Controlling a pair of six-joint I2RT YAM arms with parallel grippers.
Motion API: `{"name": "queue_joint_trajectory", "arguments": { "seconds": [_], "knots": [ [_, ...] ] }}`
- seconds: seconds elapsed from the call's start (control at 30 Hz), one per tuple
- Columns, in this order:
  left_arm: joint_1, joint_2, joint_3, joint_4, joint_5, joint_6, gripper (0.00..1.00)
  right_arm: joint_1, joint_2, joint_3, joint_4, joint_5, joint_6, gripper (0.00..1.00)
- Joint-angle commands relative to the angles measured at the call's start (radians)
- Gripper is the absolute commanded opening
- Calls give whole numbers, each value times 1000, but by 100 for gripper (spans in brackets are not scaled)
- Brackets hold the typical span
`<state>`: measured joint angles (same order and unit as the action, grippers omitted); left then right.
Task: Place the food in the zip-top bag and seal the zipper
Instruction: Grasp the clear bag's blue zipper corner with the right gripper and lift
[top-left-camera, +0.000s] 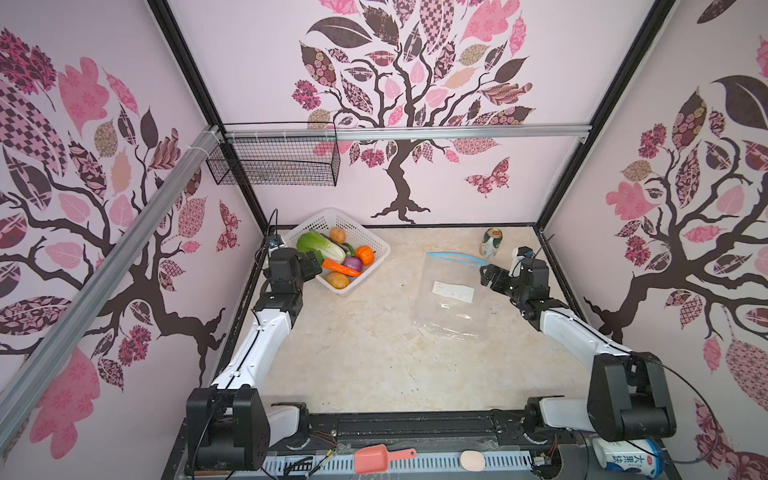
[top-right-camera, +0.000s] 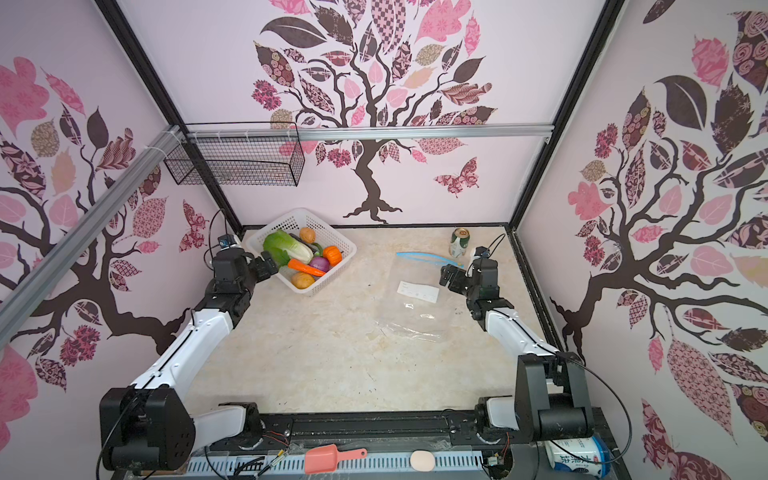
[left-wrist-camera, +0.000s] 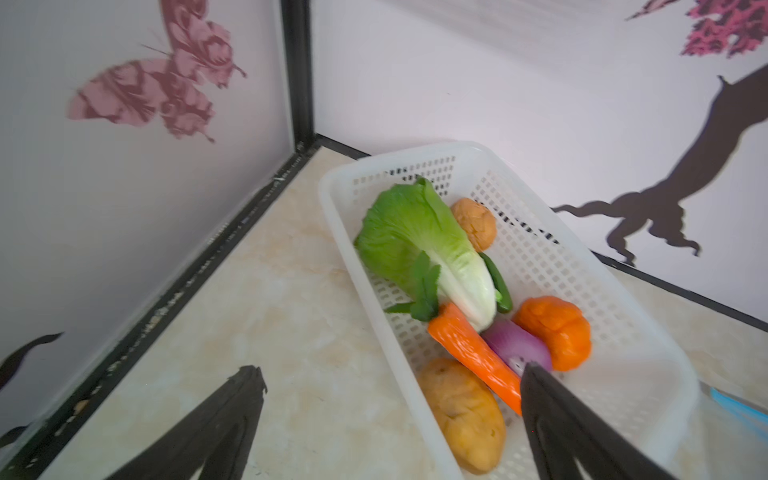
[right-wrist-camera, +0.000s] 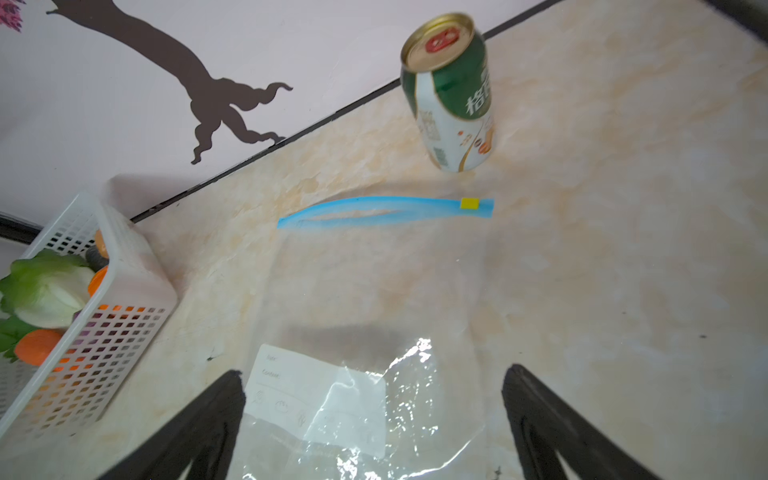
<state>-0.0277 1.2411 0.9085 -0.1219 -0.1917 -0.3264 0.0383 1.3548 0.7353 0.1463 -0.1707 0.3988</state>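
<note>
Glossy plastic bag, matt plastic basket

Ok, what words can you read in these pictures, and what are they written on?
"大果块": on the white tub at the front edge.
"格": on the green-white can; its other characters are cut off or blurred.
"Date:" and "Content:", faint: on the white label of the clear bag.
The can's fine print is too small to read.

Cabbage, carrot, pumpkin, onion and two potatoes lie piled in the white basket at far left. The clear bag lies flat on the tabletop at right, white label up, mouth far. Its light-blue zipper gapes slightly, yellow slider at its right end.
</note>
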Motion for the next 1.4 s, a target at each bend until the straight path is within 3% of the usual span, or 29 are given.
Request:
{"name": "queue_joint_trajectory", "arguments": {
  "seconds": [0.0, 0.17, 0.3, 0.63, 0.77, 0.87, 1.03, 1.07, 1.23, 1.37],
  "knots": [
    [-26, 15, 50, -120, 189, -17, 98, 4, 65, 39, -144, -82, 30, 100],
    [-130, 23, 41, -115, 220, 22, 98, 2, 151, 69, -161, 53, -16, 100],
    [-140, 38, 30, -65, 311, -53, 99, -4, 255, 95, -90, 155, -35, 100],
    [-158, 47, 21, -22, 437, -139, 98, -88, 529, 278, 12, -273, 34, 97],
    [-174, 35, 20, -24, 440, -141, 98, -88, 583, 290, 92, -375, 89, 90],
    [-188, 30, 17, -24, 442, -143, 98, -87, 610, 290, 123, -389, 110, 70],
    [-226, 26, 15, -27, 449, -144, 97, -88, 581, 271, 157, -440, 106, 8],
    [-236, 28, 16, -29, 452, -145, 97, -87, 559, 260, 166, -444, 106, 1],
    [-292, 36, 59, -113, 466, -172, 97, -77, 392, 217, 197, -483, 75, 0],
    [-347, 28, 101, -163, 478, -205, 98, -36, 256, 253, 106, -417, 2, 0]
  ]
}}
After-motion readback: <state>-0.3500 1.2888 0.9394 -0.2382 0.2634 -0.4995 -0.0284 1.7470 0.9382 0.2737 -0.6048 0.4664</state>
